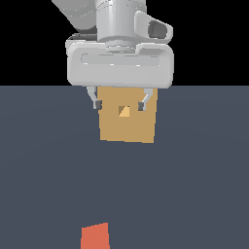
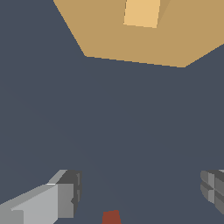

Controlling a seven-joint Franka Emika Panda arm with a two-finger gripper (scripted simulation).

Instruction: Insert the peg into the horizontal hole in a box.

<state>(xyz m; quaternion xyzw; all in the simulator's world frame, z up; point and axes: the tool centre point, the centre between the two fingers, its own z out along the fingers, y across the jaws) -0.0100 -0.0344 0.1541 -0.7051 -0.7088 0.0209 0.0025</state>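
1. I see the gripper (image 1: 119, 105) hanging in the air with its two fingers spread wide apart and nothing between them.
2. In the exterior view the fingertips (image 1: 97, 104) show in front of the upper part of the box (image 1: 127, 127), one on each side of the horizontal hole (image 1: 124, 111).
3. The box is a tan block standing on the dark grey floor (image 1: 194, 185); how far behind the claw it stands, I cannot tell from that view.
4. The peg (image 1: 95, 237) lies on the floor well apart from the claw, low in the exterior view and slightly to the exterior view's left of the fingers. Only its orange-red end shows; the rest is cut off by the picture's edge.
5. In the wrist view the fingers (image 2: 65, 199) are far apart, with bare floor (image 2: 131, 131) in the gap.
6. There, a sliver of the peg (image 2: 111, 217) shows between the two fingers at the picture's edge, and the box (image 2: 109, 35) sits on the far side of the floor from it, its hole (image 2: 141, 13) showing light tan.
7. Nothing touches the claw, and the peg is clear of the box.
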